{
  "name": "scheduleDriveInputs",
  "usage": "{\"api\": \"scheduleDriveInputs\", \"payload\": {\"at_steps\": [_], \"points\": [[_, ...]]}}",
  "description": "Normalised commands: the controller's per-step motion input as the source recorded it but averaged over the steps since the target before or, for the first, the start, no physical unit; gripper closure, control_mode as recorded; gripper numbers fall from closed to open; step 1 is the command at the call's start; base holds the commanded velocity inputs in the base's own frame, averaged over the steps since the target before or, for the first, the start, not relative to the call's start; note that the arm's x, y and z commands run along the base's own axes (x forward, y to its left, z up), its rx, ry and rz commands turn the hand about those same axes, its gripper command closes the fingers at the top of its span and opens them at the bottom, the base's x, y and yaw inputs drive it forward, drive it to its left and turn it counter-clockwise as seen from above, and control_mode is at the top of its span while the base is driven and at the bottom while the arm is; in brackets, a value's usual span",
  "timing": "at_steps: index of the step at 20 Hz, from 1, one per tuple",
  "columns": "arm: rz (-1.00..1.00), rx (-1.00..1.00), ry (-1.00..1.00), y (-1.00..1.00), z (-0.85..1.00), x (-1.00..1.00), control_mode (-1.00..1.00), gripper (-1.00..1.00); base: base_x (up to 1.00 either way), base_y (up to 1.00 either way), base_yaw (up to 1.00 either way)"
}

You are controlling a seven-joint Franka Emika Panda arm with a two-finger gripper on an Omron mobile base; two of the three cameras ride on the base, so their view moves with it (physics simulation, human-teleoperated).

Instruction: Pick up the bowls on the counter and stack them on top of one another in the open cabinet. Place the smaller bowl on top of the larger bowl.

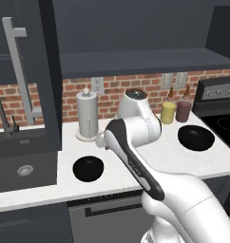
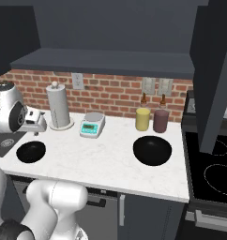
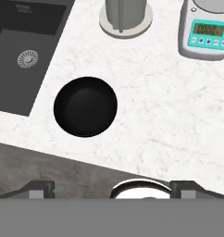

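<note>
Claw (image 3: 112,187) spread wide and empty above the worktop (image 3: 155,115), smaller bowl (image 3: 85,106) at its 11 o'clock just beside the sink (image 3: 21,69); larger bowl (image 2: 152,150) well apart, 6 o'clock of two canisters (image 2: 152,119).

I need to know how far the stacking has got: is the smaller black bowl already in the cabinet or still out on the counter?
Out: the smaller bowl sits upright on the counter, beside the sink.

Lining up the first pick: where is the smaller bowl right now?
The smaller bowl sits on the counter near its front edge, just right of the sink and in front of the paper-towel holder.
</note>
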Motion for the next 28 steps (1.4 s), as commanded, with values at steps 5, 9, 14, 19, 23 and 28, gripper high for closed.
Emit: {"api": "scheduleDriveInputs", "payload": {"at_steps": [5,9,14,19,23,28], "points": [[0.01,-0.12,0.10,0.55,-0.24,0.01,-1.00,-1.00,0.00,0.00,0.00],[0.00,-0.07,0.12,0.11,-0.34,0.02,-1.00,-1.00,0.00,0.00,0.00],[-0.02,-0.02,0.23,0.00,-0.51,0.36,-1.00,-1.00,0.00,0.00,0.00],[-0.01,0.00,0.14,0.00,-0.52,0.46,-1.00,-1.00,0.00,0.00,0.00],[0.00,0.00,0.01,0.02,-0.48,0.67,-1.00,-1.00,0.00,0.00,0.00],[0.00,0.00,0.00,0.10,-0.30,0.60,-1.00,-1.00,0.00,0.00,0.00]]}}
